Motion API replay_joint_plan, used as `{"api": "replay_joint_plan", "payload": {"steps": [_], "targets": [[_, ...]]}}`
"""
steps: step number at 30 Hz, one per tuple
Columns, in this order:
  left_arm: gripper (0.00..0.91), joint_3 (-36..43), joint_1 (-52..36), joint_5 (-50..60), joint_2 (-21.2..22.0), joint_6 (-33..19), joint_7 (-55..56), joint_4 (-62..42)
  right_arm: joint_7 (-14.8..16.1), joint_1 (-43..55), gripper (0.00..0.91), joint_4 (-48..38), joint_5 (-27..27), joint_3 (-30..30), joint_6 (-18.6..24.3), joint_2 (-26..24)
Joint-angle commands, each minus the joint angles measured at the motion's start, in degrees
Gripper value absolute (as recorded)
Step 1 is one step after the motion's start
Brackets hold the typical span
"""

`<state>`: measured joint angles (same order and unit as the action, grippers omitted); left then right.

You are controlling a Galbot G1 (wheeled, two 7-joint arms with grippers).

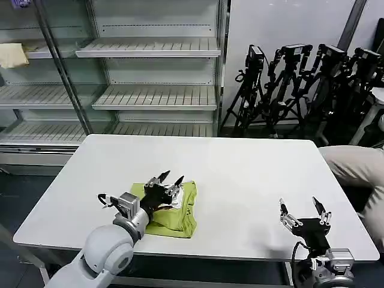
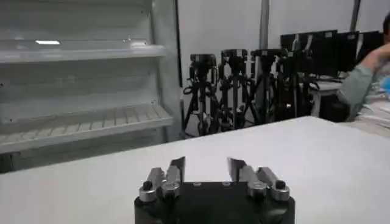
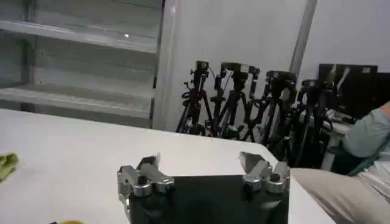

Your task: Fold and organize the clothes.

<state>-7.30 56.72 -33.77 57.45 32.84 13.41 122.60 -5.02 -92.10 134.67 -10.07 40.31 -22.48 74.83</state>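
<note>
The clothes, a lime yellow-green T-shirt (image 1: 180, 217), lie folded into a small bundle on the white table (image 1: 240, 174), toward the near left. My left gripper (image 1: 171, 178) hovers open well above the bundle's far edge, nothing between its fingers. In the left wrist view the left gripper (image 2: 206, 164) points over bare tabletop. My right gripper (image 1: 303, 207) stands open near the table's front right edge, holding nothing. The right wrist view shows the right gripper (image 3: 200, 160) and a scrap of the T-shirt (image 3: 6, 164) at the edge.
Empty wire shelves (image 1: 150, 96) stand behind the table. A pale cloth (image 1: 12, 55) lies on an upper left shelf. Black tripods (image 1: 300, 84) cluster at the back right. A person's beige-clad leg (image 1: 354, 168) is beside the table's right edge.
</note>
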Motion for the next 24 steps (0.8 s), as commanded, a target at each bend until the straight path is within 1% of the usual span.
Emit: {"api": "replay_joint_plan", "payload": {"steps": [1,3,4,6,9,11,17,24], "targets": [[0.907,-12.31,6.09,2.74,-3.28,-0.71,-0.84,-1.27,0.02,0.49,0.907,-0.22,0.14,-0.64,0.28,0.23],[0.907,-14.42,8.77,2.71,-3.55,-0.89,-0.6,-3.2,0.03,1.03,0.907,-0.28,0.18,-0.92,0.41,0.47],[0.907,-16.77,10.44,2.69,-3.56,-0.86,-0.61,-4.62,0.06,1.38,0.907,-0.3,0.16,-1.0,0.47,0.65],[0.907,-18.48,12.92,1.4,-3.5,0.25,-0.17,-6.62,0.05,1.93,0.907,-0.37,0.15,-1.04,0.46,1.09],[0.907,-19.19,16.3,-4.08,-3.37,0.28,0.14,-7.8,0.05,2.3,0.907,-0.38,0.19,-1.22,0.47,1.8],[0.907,-19.13,17.96,-4.2,-2.82,0.27,-0.27,-8.49,0.04,2.35,0.907,-0.29,0.25,-1.44,0.49,2.25],[0.907,-20.95,18.31,-8.27,-2.63,0.2,-3.1,-10.84,0.09,2.61,0.907,-0.45,0.93,-2.01,1.2,3.78],[0.907,-19.33,16.22,-9.19,-2.63,0.17,-5.59,-13.18,0.13,3.31,0.907,-0.68,1.53,-2.22,1.25,4.53]]}}
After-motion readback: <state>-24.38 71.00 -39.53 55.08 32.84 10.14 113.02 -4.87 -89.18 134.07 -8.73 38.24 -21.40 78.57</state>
